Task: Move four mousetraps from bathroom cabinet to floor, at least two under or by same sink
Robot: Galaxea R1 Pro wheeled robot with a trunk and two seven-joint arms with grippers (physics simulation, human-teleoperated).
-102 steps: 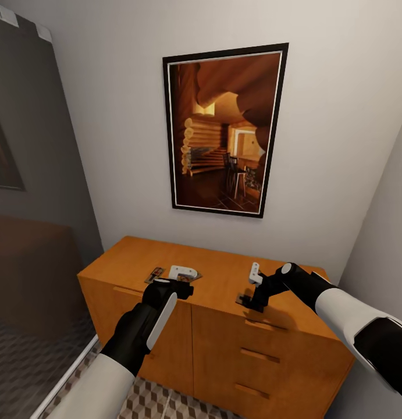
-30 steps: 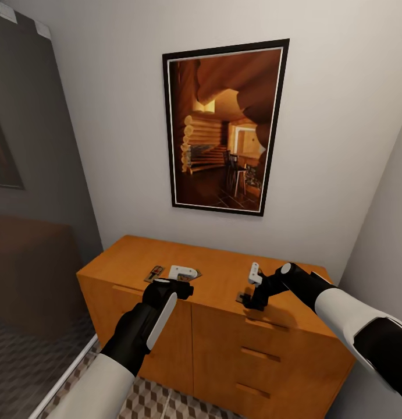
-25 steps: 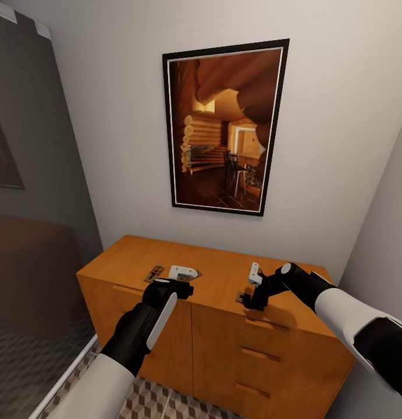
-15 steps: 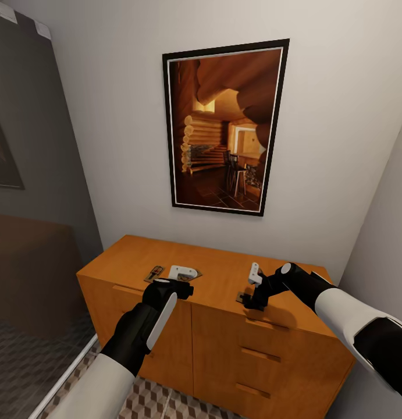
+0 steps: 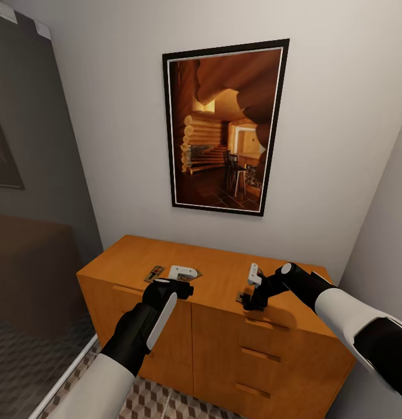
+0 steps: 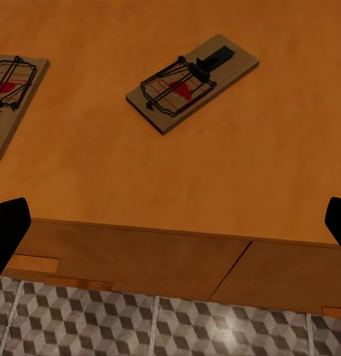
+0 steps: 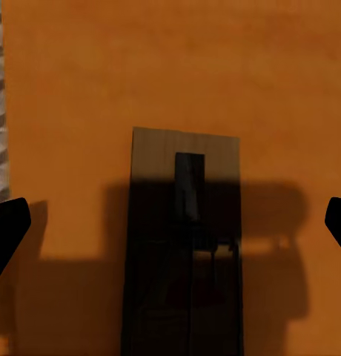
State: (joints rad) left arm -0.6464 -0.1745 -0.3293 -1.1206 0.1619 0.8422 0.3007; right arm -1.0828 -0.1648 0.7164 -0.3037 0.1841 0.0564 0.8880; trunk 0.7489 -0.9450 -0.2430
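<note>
Warm orange wood, tan traps, cube-print tiles

The cabinet (image 5: 224, 279) is orange-brown; the mousetraps (image 6: 191, 83) are tan with black wire and red patches; the bathroom floor (image 6: 170, 326) shows brown-beige-white cubes.

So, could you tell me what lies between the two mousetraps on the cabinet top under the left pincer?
Nothing: in the left wrist view, the stretch of cabinet top between the middle mousetrap and the mousetrap at the edge is bare orange wood.

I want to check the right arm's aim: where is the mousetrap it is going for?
The mousetrap lies flat on the cabinet top, near its front edge, directly below the right tool, centred between its open fingers in the right wrist view.
</note>
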